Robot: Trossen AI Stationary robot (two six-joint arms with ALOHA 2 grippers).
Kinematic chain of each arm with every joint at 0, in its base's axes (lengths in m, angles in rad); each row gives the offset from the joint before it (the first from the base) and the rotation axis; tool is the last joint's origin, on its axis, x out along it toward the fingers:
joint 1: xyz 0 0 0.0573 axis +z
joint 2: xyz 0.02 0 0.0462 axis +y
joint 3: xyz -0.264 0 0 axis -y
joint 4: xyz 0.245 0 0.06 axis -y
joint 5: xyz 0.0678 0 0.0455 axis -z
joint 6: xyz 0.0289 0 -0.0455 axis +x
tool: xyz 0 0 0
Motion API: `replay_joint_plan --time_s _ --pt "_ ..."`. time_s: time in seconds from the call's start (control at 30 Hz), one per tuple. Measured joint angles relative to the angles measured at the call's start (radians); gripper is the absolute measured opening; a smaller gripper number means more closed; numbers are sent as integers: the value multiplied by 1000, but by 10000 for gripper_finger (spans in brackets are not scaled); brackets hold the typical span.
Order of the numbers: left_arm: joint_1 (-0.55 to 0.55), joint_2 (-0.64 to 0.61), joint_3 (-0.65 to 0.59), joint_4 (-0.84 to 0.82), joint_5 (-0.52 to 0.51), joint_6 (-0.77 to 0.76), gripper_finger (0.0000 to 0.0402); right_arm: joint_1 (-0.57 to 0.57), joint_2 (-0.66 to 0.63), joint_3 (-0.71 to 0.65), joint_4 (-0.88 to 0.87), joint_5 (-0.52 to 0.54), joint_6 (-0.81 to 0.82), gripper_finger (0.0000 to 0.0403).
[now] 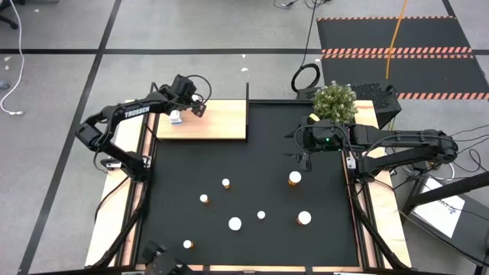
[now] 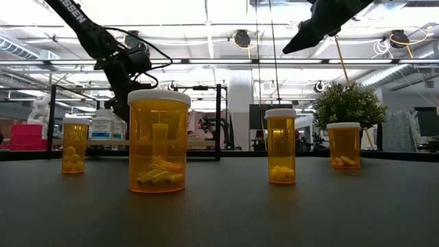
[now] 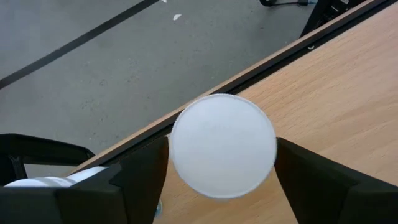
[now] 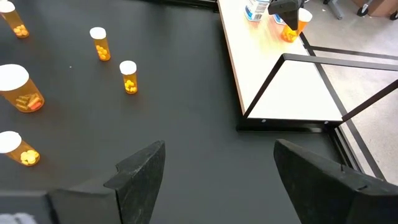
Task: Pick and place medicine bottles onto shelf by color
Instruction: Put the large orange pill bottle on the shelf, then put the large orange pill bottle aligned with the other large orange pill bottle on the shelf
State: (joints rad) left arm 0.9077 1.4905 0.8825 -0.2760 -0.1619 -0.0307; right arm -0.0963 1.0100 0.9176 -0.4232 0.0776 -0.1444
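The shelf (image 1: 214,121), a light-wood board with black posts, lies at the table's far left. My left gripper (image 3: 222,163) is over it, open, one finger on each side of an orange bottle with a white cap (image 3: 222,146) that stands upright on the board (image 4: 290,28). A white bottle (image 4: 255,10) stands next to it. Several orange bottles with white caps (image 1: 295,178) stand on the black mat (image 1: 252,153). My right gripper (image 4: 217,149) hangs open above the mat's right part, with nothing between its fingers. My left gripper's fingers (image 3: 146,180) come slanting down from above and stand close to the two sides of the cap. Whether they touch the bottle, I cannot tell. The bottle stands upright with its base on the shelf board.
A potted plant (image 1: 335,101) stands at the far right corner, behind my right arm. A black post (image 1: 247,92) rises at the shelf's right edge. Bare mat lies between the shelf and the scattered bottles (image 1: 234,224).
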Motion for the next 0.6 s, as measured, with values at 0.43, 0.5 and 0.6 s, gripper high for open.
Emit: replay_joint_plan --time_s 0.43,0.5,0.6 --pt "-79 -157 1 -26 -65 23 294 0 0 0 0 0 33 297" --pt "-99 -182 2 -37 -66 26 294 0 0 0 0 0 73 297" --pt "-134 -221 2 -44 -66 26 294 5 0 0 -8 0 134 297"
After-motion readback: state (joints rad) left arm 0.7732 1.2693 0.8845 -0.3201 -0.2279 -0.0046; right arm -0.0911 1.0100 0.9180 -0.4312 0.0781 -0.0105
